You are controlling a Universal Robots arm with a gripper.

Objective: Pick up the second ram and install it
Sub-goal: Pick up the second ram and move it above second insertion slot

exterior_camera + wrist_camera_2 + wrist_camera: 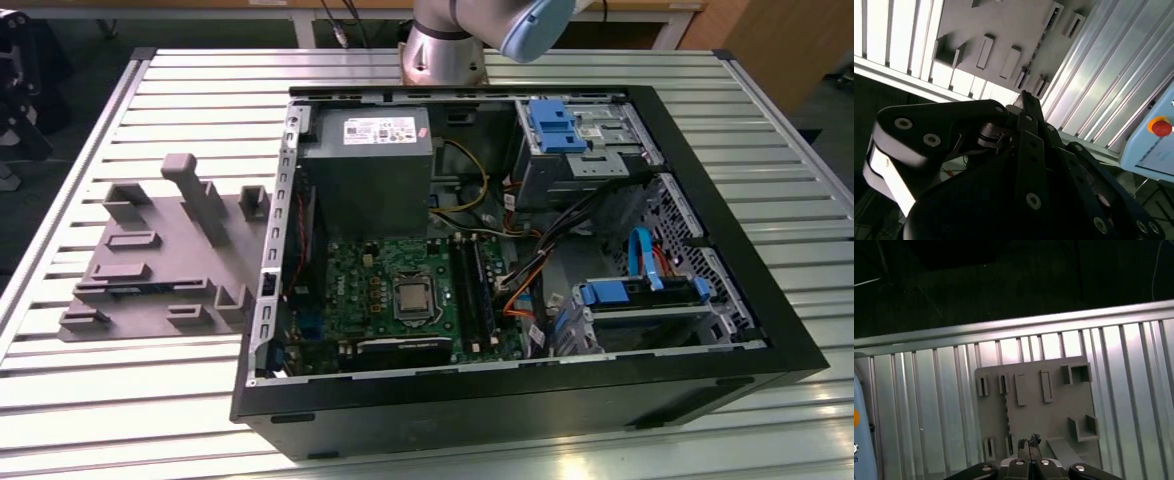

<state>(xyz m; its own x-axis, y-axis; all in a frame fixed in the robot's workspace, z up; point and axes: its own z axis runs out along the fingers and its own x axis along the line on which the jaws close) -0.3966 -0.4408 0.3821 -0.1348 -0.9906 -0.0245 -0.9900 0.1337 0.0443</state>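
Observation:
The second ram looks like a thin dark blue-green strip lying along the near part of the gray fixture, at the exterior view's left. In the first wrist view my gripper hangs high over that fixture, fingertips pressed together with nothing between them. In the second wrist view the black linkage narrows to the gripper tip, with the fixture beyond it. I cannot make out the ram in either wrist view. The green motherboard with its long memory slots lies inside the open computer case.
The case stands on a ribbed metal table, right of the fixture. Inside it are a gray power supply, drive bays with blue clips and loose cables. The arm's base stands behind the case. A pale panel with a red button is off the table.

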